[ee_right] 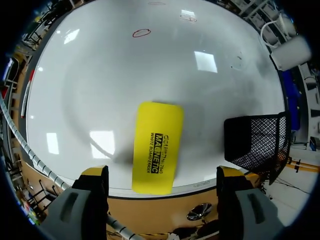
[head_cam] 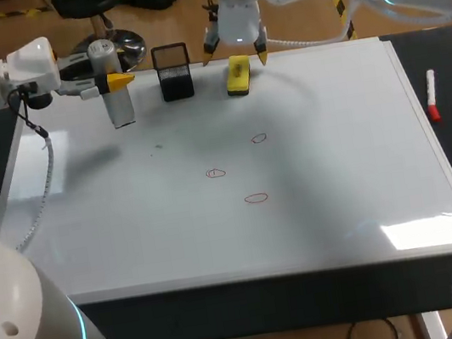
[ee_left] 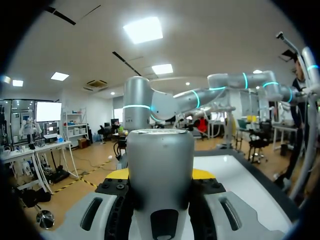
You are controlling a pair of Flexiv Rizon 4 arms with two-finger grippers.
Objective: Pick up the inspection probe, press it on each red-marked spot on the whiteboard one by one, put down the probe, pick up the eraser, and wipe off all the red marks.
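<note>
The left gripper [head_cam: 116, 82] pinched the inspection probe [head_cam: 118, 107], a grey cylinder held upright between its yellow-tipped fingers over the whiteboard [head_cam: 338, 169]. The probe's lower end hung clear of the board.

The right gripper [head_cam: 236, 52] hung with its fingers spread wide just above the yellow eraser [ee_right: 155, 147]. The eraser lay flat on the board, ahead of the gripper and in line with the gap between its fingers, clear of both tips.

A black mesh pen holder [head_cam: 174, 73] stood just beside the eraser, between the two grippers.

Three red marks [head_cam: 215, 173], small outlined loops, sat on the open board well apart from both grippers.

A white marker [head_cam: 431, 94] with a red cap lay on the dark strip beside the board, well apart from the right gripper.
</note>
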